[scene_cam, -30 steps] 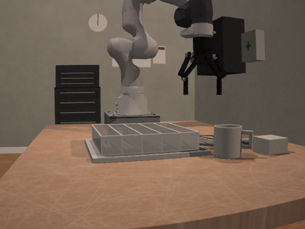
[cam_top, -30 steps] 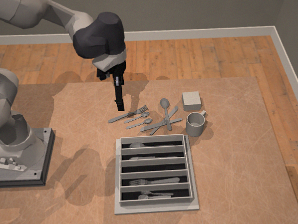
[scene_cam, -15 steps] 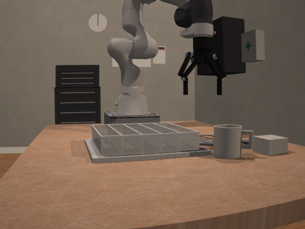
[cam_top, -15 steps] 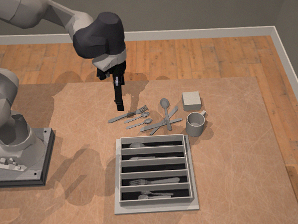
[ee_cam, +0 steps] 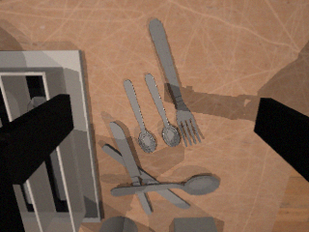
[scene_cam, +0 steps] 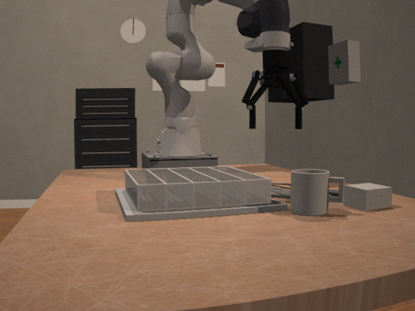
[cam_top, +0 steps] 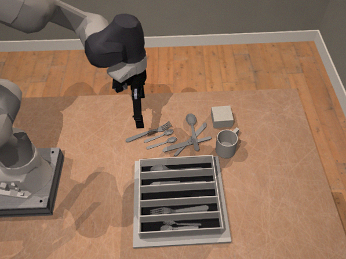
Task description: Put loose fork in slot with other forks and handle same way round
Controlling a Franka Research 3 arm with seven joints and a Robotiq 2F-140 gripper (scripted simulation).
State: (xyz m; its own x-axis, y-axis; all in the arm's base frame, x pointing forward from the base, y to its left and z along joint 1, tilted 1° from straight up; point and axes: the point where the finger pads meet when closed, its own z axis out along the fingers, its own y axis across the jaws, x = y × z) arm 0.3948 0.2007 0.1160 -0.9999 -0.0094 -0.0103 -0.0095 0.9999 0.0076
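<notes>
Overhead, the gripper (cam_top: pixel 139 119) hangs high above the table (cam_top: pixel 260 180) with its fingers spread to their full width and nothing between them. The loose fork (cam_top: pixel 149 131) lies flat on the table just behind the tray (cam_top: pixel 182 240), on the arm's side of the scattered cutlery, beside two small spoons (cam_top: pixel 161 139). Its long axis runs slightly oblique to the tray slots, handle toward the robot base (cam_top: pixel 55 188) and tines toward the mug (cam_top: pixel 226 143). In the wrist view the fork (ee_cam: pixel 175 92) sits between the two fingers and nearer the right-hand one, so the gripper is roughly over it and must chiefly descend. The finger line crosses the handle, which suits a grasp across its width. The stored forks (cam_top: pixel 179 209) occupy the fourth slot counted from the loose cutlery, tines toward the robot base: judged opposite to the loose fork, so a turn is needed.
</notes>
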